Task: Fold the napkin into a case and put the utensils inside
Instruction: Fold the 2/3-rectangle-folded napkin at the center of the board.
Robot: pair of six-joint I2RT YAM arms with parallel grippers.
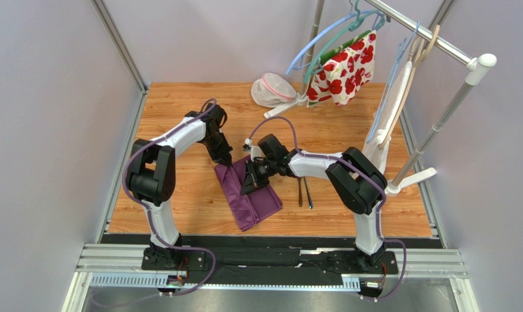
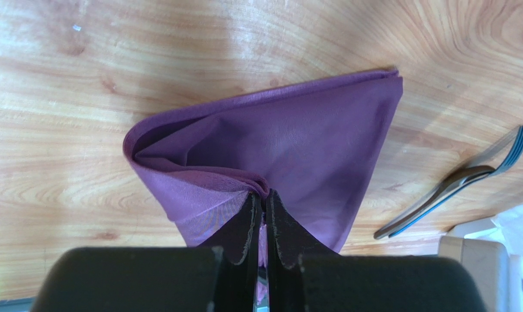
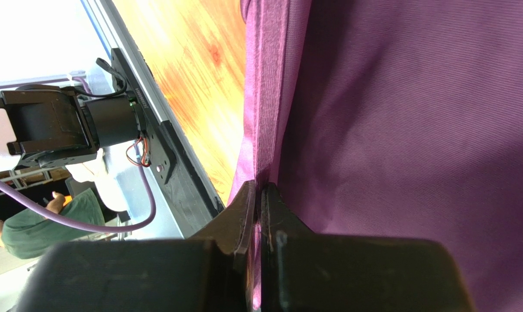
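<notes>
Napkin (image 1: 252,207): from above, its upper middle was covered by the right gripper (image 1: 247,185); in the right wrist view it ran off the top, right and bottom edges.
Pinched edge: it vanished between the fingers of the left gripper (image 2: 263,218), so the number of layers caught could not be told.
Utensils (image 1: 304,192): too small from above to tell one from the other.
Clothes rail (image 1: 433,39): cut off at the top edge.
Person in green (image 3: 30,227): blurred, cut off at the left edge.
</notes>
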